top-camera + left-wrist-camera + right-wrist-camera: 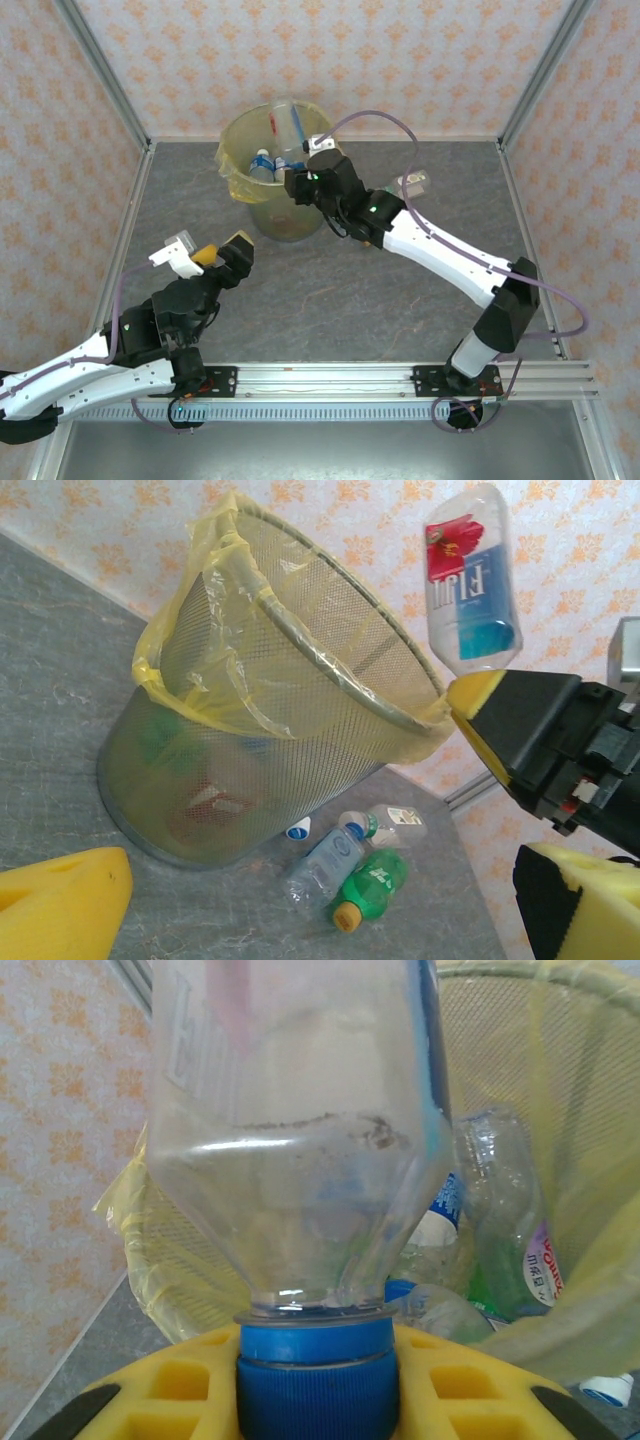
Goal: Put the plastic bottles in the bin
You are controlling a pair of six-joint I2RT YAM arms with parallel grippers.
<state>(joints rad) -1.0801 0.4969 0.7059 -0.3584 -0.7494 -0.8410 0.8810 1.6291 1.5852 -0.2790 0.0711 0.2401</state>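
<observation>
A clear plastic bottle (pixel 285 122) with a blue cap (pixel 315 1380) stands cap-down over the bin's mouth, with my right gripper (pixel 297 172) shut on that cap. Its red and blue label (pixel 462 575) faces the left wrist view. The bin (pixel 262 205) is a mesh bucket lined with a yellow bag (pixel 190 645), and several bottles (pixel 505 1230) lie inside. Beside its base lie a clear bottle (pixel 325 865), a green bottle (pixel 372 882) with an orange cap, and another clear one (pixel 400 825). My left gripper (pixel 208 252) is open, near the bin's front, with nothing between its pads (pixel 60 905).
A loose blue and white cap (pixel 297 828) rests against the bin's base. A clear bottle (pixel 412 185) shows beside the right arm. Patterned walls and metal posts (pixel 110 90) close in the grey table (pixel 330 290) on three sides.
</observation>
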